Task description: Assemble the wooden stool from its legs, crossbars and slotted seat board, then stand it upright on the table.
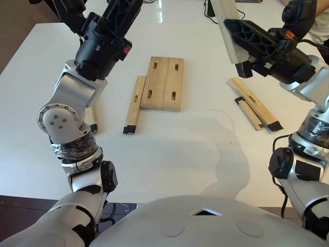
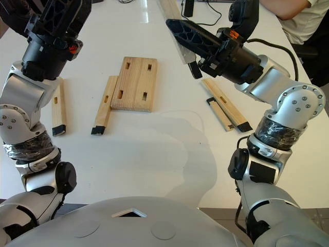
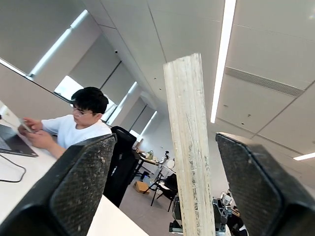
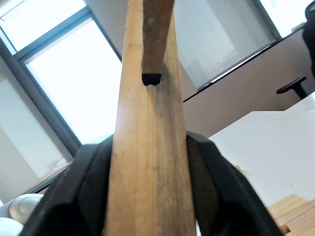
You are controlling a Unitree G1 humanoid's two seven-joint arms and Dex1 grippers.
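The slotted seat board [image 1: 163, 84] lies flat mid-table, and one leg [image 1: 134, 104] lies along its left side. My right gripper [image 4: 150, 196] is shut on a wooden leg [image 2: 181, 38], held raised and slanted over the table's far right. A darker bar [image 4: 156, 34] meets a notch in that leg. My left arm is raised at the far left. Its gripper [image 3: 167, 142] is open, and a pale wooden bar [image 3: 189, 147] stands between the fingers with a gap on each side.
Two more wooden pieces [image 1: 254, 103] with black end caps lie side by side on the right of the table. Another piece [image 2: 59, 108] lies on the left below my left arm. Cables [image 2: 205, 20] run along the far edge. The near half of the table is bare white.
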